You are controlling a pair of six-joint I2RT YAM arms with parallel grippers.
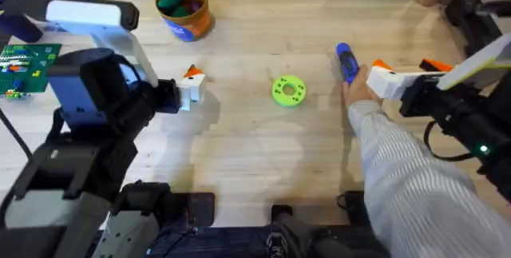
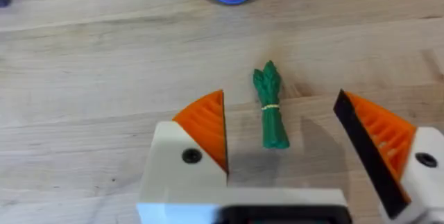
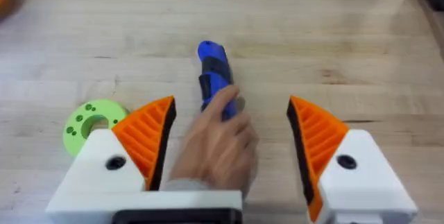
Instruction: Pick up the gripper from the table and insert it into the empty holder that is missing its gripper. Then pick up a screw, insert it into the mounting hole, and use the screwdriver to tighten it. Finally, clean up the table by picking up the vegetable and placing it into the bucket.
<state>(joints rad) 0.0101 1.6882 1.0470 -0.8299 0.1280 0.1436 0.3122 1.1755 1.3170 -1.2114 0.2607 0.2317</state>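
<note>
Overhead: orange bucket (image 1: 184,10) at upper left of table (image 1: 255,154); person's hand (image 1: 361,89) on blue screwdriver (image 1: 346,62) right of centre, beside lime-green ring (image 1: 288,90).

Left wrist: left gripper (image 2: 281,137) wide open, empty, straddling vegetable (image 2: 271,107) mid-frame.

Right wrist: right gripper (image 3: 229,130) wide open, empty, flanking the hand (image 3: 215,148) grasping the screwdriver (image 3: 214,71).

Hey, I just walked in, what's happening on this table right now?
A person's hand reaches in between the open right pincer and rests on the blue screwdriver lying on the table. The left pincer hangs open over the green vegetable, which lies flat and ungrasped. The orange bucket stands farther back with toy vegetables inside. A lime-green ring sits mid-table.
</note>
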